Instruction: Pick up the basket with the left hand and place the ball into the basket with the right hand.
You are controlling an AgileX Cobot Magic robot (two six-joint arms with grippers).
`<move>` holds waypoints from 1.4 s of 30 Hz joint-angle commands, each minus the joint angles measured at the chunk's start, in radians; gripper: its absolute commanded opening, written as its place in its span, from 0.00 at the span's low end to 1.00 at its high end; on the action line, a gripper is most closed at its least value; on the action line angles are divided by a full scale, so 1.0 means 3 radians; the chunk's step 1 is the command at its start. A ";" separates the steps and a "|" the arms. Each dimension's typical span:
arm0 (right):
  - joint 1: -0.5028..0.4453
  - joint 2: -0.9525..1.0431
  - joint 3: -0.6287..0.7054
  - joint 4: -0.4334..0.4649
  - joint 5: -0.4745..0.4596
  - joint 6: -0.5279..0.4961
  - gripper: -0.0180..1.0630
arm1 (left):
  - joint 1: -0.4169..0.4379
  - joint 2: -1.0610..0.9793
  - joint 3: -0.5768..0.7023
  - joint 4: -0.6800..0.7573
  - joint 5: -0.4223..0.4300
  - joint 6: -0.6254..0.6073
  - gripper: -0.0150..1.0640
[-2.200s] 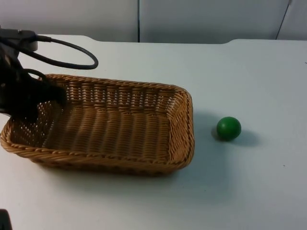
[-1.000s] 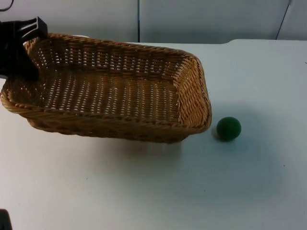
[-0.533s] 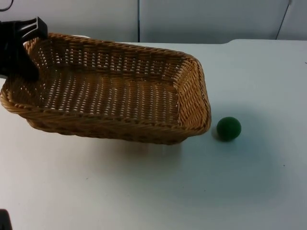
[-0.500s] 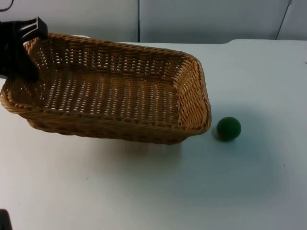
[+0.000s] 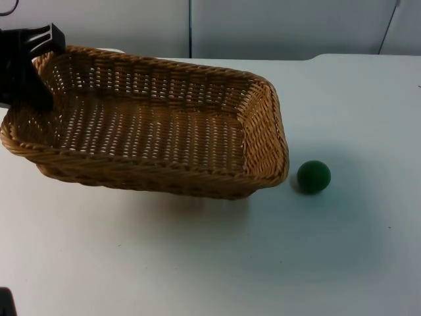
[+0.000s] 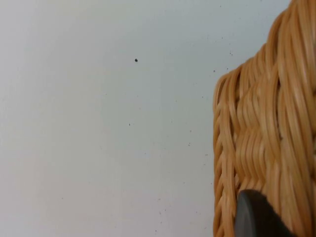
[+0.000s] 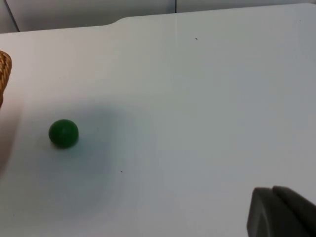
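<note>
The wicker basket is held clear of the table by the left gripper, clamped on its rim; its long axis runs away from that gripper toward the green ball. In the left wrist view a black fingertip presses the weave. The right gripper waits well apart from the ball; it is fully shut.

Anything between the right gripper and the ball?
Nothing visible. In the right wrist view the green ball sits alone on bare white table, with open surface up to the gripper's fingertip. The basket, held raised at its far-left corner by the left gripper, lies beside the ball, not across that path.
</note>
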State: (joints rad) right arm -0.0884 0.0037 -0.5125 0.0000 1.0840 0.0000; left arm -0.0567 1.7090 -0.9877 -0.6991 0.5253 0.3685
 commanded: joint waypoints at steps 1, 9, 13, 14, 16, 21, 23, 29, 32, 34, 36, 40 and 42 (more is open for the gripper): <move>0.0013 -0.0012 0.0015 0.0000 -0.0013 -0.0024 0.01 | 0.0014 -0.0045 0.0002 -0.0077 -0.0023 -0.0005 0.01; 0.0013 -0.0012 0.0015 0.0000 -0.0013 -0.0024 0.01 | 0.0014 -0.0045 0.0002 -0.0077 -0.0023 -0.0005 0.01; 0.0013 -0.0012 0.0015 0.0000 -0.0013 -0.0024 0.01 | 0.0014 -0.0045 0.0002 -0.0077 -0.0023 -0.0005 0.01; 0.0013 -0.0012 0.0015 0.0000 -0.0013 -0.0024 0.01 | 0.0014 -0.0045 0.0002 -0.0077 -0.0023 -0.0005 0.01; 0.0013 -0.0012 0.0015 0.0000 -0.0020 -0.0024 0.01 | 0.0014 -0.0045 0.0002 -0.0077 -0.0023 -0.0005 0.01; 0.0013 -0.0012 0.0015 0.0000 -0.0020 -0.0024 0.01 | 0.0014 -0.0045 0.0002 -0.0077 -0.0023 -0.0005 0.01; 0.0013 -0.0012 0.0008 0.0000 -0.0020 -0.0034 0.01 | 0.0014 -0.0045 0.0002 -0.0077 -0.0023 -0.0005 0.01; 0.0013 0.0704 -0.0172 -0.0018 -0.0366 -0.0122 0.01 | 0.0014 -0.0045 0.0002 -0.0077 -0.0023 -0.0005 0.01; 0.0013 0.1223 -0.0302 -0.0109 -0.0414 -0.0122 0.01 | 0.0014 -0.0045 0.0002 -0.0077 -0.0023 -0.0005 0.01; 0.0013 0.1404 -0.0340 -0.0144 -0.0414 -0.0122 0.01 | 0.0014 -0.0045 0.0002 -0.0077 -0.0023 -0.0005 0.01; 0.0013 0.1740 -0.0405 -0.0179 -0.0424 -0.0091 0.01 | 0.0014 -0.0045 0.0002 -0.0077 -0.0023 -0.0005 0.01; 0.0013 0.2199 -0.0440 -0.0179 -0.0672 -0.0091 0.01 | 0.0014 -0.0045 0.0002 -0.0077 -0.0023 -0.0005 0.01; 0.0013 0.2339 -0.0440 -0.0179 -0.0786 -0.0091 0.01 | 0.0014 -0.0045 0.0002 -0.0077 -0.0023 -0.0005 0.01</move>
State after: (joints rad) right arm -0.0884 0.6720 -0.6353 -0.0458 0.8966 -0.0269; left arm -0.0567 1.7090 -0.9877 -0.6991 0.5253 0.3685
